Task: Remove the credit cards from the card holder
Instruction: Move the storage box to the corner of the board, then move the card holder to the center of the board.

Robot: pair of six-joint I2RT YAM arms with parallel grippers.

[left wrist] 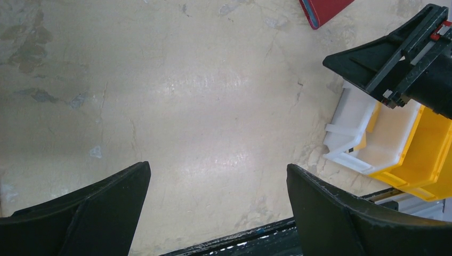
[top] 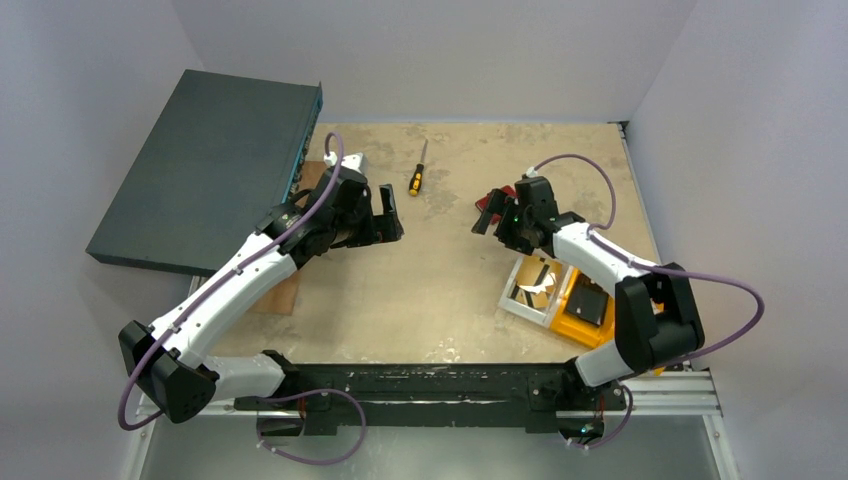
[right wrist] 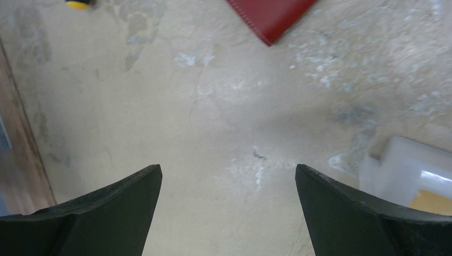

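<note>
The dark red card holder (top: pixel 494 199) lies on the table at the back right, partly covered by my right gripper (top: pixel 483 213). Only its corner shows at the top of the right wrist view (right wrist: pixel 271 16) and of the left wrist view (left wrist: pixel 325 7). The credit cards are hidden. My right gripper (right wrist: pixel 228 170) is open above bare table, just short of the holder. My left gripper (top: pixel 391 218) hangs open left of centre, with nothing between its fingers (left wrist: pixel 218 170). It faces the right gripper (left wrist: pixel 401 57).
A yellow-handled screwdriver (top: pixel 417 176) lies at the back centre. A white bin (top: pixel 530 287) and an orange bin (top: pixel 590 305) with flat dark items sit at the right, under the right arm. A dark flat box (top: pixel 210 170) leans at the left. A wooden board (top: pixel 283 292) lies under the left arm.
</note>
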